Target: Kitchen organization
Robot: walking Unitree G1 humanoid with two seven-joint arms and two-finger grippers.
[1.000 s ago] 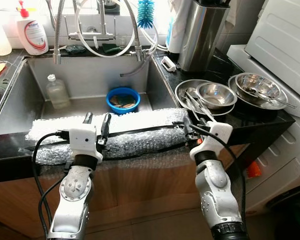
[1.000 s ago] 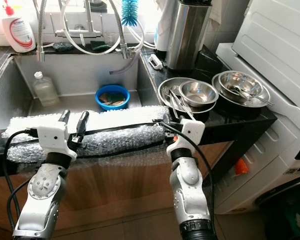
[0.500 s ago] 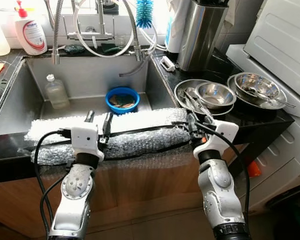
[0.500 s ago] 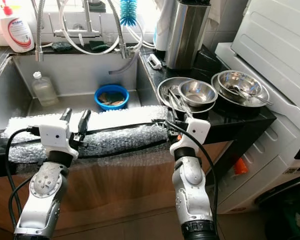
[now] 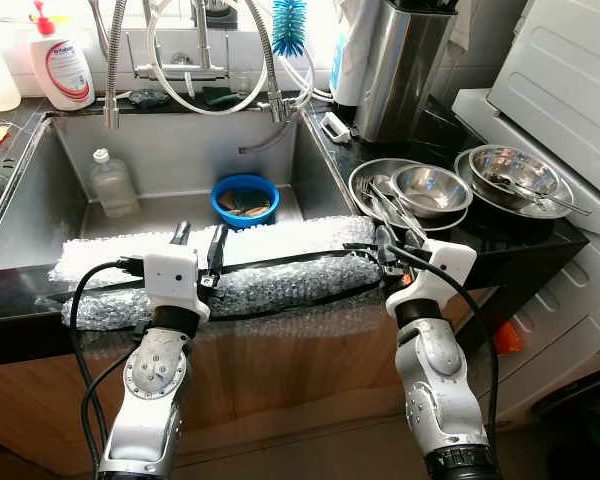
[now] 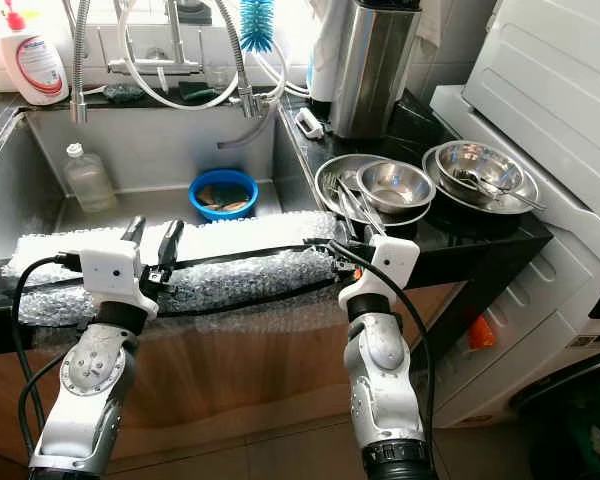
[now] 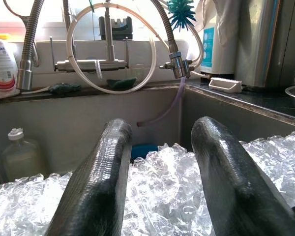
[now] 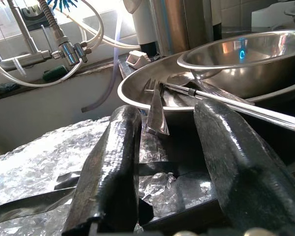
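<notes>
Right gripper [image 5: 391, 247] is seen advanced slightly over the last second toward the utensils [image 8: 156, 110] in the steel dish [image 5: 372, 180] — fingers parted, nothing held. Left gripper [image 5: 198, 240] remains over the bubble wrap [image 5: 270, 260] — likewise parted; a utensil pickup appears imminent.

bubble wrap [image 5: 250, 265] — across sink [image 5: 40, 190] front edge | blue bowl [image 5: 246, 199] in sink | steel bowls [image 5: 432, 189] — counter right

bubble wrap [image 5: 220, 275] blocking sink front, steel bowls [image 5: 432, 189] crowding right counter
</notes>
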